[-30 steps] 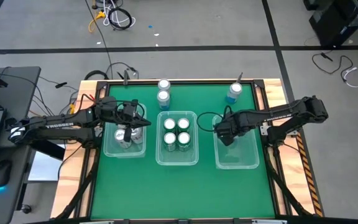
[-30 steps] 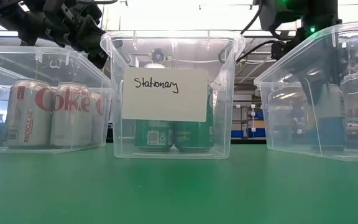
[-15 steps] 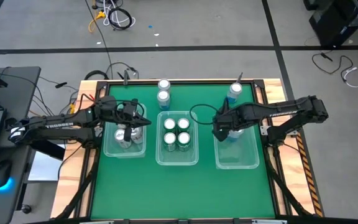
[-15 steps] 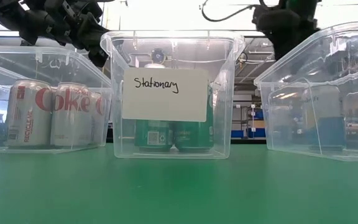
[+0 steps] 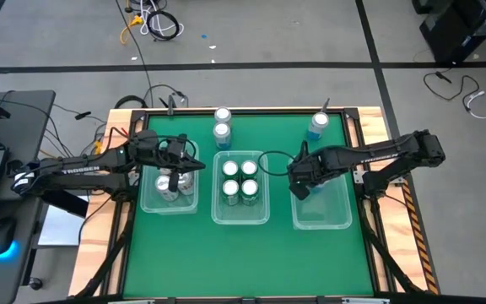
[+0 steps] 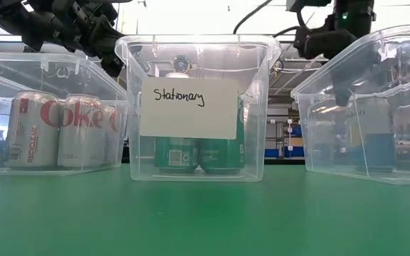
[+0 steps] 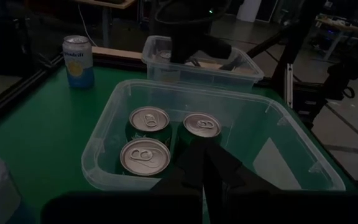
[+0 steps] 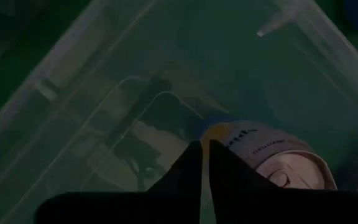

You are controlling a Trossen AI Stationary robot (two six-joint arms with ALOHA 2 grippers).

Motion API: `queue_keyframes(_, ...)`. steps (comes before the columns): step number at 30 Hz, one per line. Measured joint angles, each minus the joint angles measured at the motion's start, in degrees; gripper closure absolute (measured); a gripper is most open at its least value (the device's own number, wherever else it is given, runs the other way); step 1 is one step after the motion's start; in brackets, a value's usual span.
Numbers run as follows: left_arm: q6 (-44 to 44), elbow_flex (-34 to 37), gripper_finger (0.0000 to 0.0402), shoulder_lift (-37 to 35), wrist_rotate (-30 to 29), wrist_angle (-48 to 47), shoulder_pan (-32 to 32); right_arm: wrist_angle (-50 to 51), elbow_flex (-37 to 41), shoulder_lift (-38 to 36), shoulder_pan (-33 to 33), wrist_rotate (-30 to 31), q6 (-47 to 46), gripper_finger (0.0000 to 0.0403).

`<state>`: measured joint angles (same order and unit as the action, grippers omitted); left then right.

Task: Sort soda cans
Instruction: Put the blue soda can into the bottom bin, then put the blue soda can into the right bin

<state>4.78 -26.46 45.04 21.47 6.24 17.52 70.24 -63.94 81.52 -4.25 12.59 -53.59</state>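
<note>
Three clear bins in a row on the green desk [image 5: 243, 245]: left bin [image 5: 148, 203] with white/silver cans [image 6: 61, 128], middle bin [image 5: 240, 218] with four green cans [image 5: 240, 179], right bin [image 5: 322, 216] with one blue can [image 8: 272, 155]. Two loose cans [image 5: 222, 123] at 12 o'clock of the middle bin; one blue can [image 5: 317, 125] at 12 o'clock of the right bin, standing on the desk. Left gripper [image 5: 175, 165] over the left bin's 12 o'clock end, fingers closed, nothing visibly held. Right gripper [image 5: 300, 187] above the right bin's 10 o'clock corner, fingers [image 8: 191, 163] pressed together and empty, blue can just beside them on the bin floor.
</note>
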Motion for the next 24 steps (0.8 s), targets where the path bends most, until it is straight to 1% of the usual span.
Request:
queue_keyframes(4, 0.0, 0.0, 0.0400, 0.0, 0.0, -0.2, 0.0, 3.1, 0.0, 0.0, 0.4, 0.2, -0.4, 0.0370)
queue_keyframes(11, 0.0, 0.0, 0.0400, 0.0, 0.0, -0.4, 0.0, 3.7, 0.0, 0.0, 0.4, 0.3, -0.7, 0.0379)
queue_keyframes(15, 0.0, 0.0, 0.0400, 0.0, -0.6, -0.7, 0.0, 3.0, -1.6, 0.0, 0.4, 1.6, 0.1, 0.0375)
queue_keyframes(21, 0.0, 0.0, 0.0400, 0.0, -0.7, -1.2, 0.0, 4.7, -9.8, -0.1, 0.7, 8.1, 5.1, 0.0342)
queue_keyframes(24, 0.0, 0.0, 0.0400, 0.0, -0.6, -1.5, 0.0, 7.4, -13.1, -0.1, 3.3, 13.3, 7.8, 0.0319)
